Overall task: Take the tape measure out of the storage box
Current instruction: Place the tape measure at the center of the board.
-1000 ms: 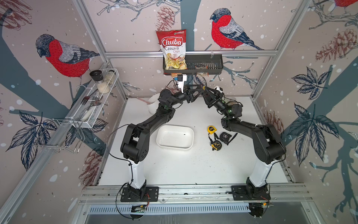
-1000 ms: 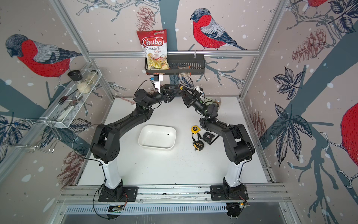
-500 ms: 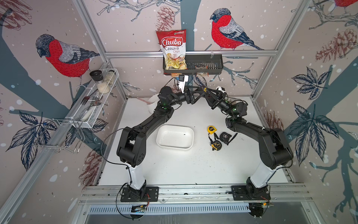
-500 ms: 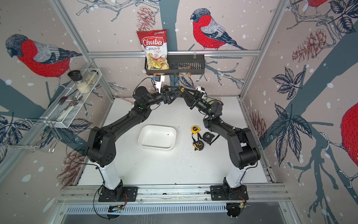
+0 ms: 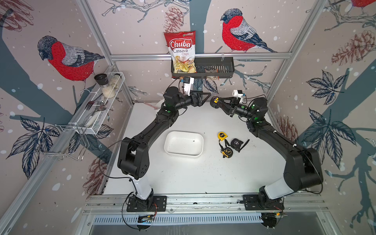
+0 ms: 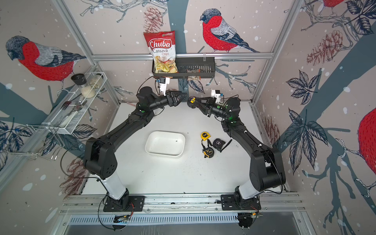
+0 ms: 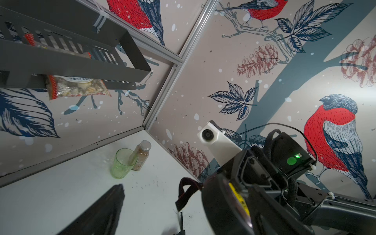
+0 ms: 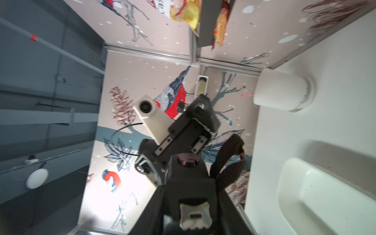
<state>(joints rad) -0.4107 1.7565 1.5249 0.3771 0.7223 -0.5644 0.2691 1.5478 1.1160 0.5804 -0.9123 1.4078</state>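
One tape measure (image 5: pixel 214 101) pinched in right gripper (image 5: pixel 217 101), left gripper (image 5: pixel 206 99) spread — white table (image 5: pixel 183 179), bird-print walls (image 5: pixel 142 38).

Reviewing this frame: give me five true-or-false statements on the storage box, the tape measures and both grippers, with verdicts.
1. The storage box holds no tape measure. True.
2. The right gripper is shut on a tape measure, up in the air. True.
3. The left gripper also grips that tape measure. False: its jaws stand open, apart from it.
4. Only two tape measures lie beside the box. False: three lie to its right, the yellow tape measure, the black tape measure and the black-and-yellow tape measure.
5. The chips bag stands in the black wall basket. True.
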